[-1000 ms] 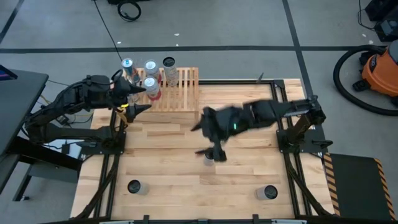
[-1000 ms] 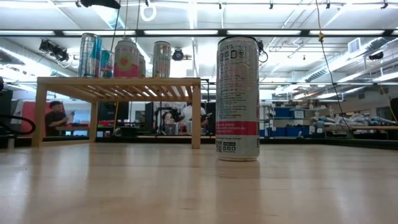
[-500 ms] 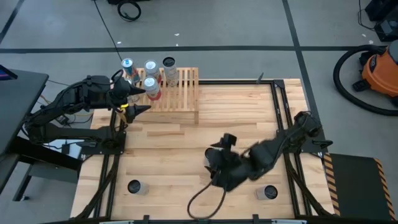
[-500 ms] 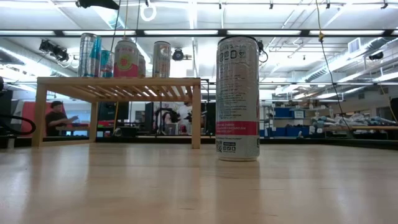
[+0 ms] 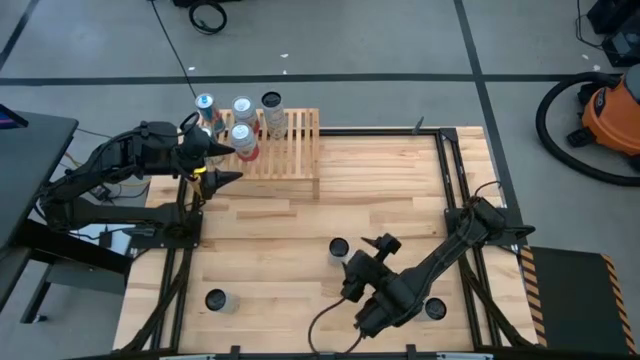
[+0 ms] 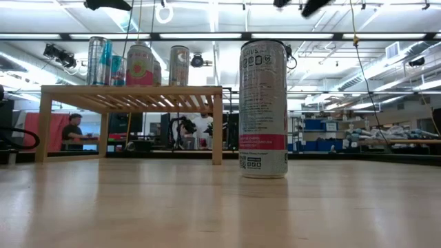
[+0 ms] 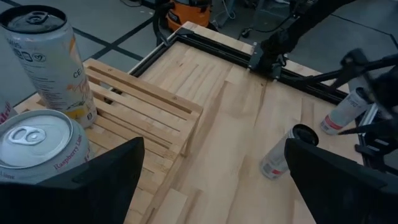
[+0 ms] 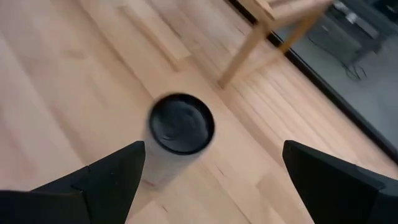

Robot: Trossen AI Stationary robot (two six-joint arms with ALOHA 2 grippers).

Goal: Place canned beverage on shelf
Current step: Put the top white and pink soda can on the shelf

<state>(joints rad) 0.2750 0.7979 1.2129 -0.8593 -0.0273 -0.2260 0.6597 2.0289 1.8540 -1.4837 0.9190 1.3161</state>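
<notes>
We want the tall silver can with a pink band (image 5: 339,247), standing straight up in the middle of the wooden tabletop (image 5: 400,190). Our right gripper (image 5: 366,262) hangs just beside it, toward the near edge, fingers spread wide and empty. Our left gripper (image 5: 217,161) waits wide open by the light-wood slatted shelf (image 5: 295,150) in the far left corner

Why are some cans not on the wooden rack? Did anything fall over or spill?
Nothing fell or spilled. Five cans stand upright on the shelf. Three more cans wait upright on the table: one in the middle, two near the front corners.
</notes>
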